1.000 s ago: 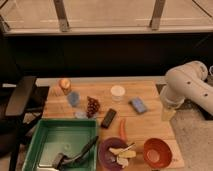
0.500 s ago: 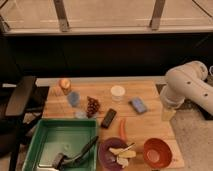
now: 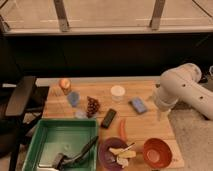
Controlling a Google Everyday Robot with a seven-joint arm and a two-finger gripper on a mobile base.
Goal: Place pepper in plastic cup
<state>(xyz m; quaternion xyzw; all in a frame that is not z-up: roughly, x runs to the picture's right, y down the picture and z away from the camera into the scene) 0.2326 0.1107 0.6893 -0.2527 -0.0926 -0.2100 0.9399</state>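
The pepper [image 3: 122,128], slim and red-orange, lies on the wooden table [image 3: 150,125] near its middle front, just above a purple bowl. Upright at the table's left side stands the light-blue plastic cup [image 3: 73,98], well to the left of the pepper and beyond it. My white arm [image 3: 172,92] bends in over the table's right edge, well right of the pepper. The gripper itself is in view, with its jaws standing wide. Nothing touches the pepper or the cup.
Dark red grapes [image 3: 92,106], a black flat item [image 3: 108,118], a white round cup [image 3: 117,93] and a blue block [image 3: 138,105] lie between cup and arm. A green bin [image 3: 50,145], purple bowl [image 3: 111,155] and red bowl [image 3: 156,151] line the front. A chair [image 3: 20,97] stands left.
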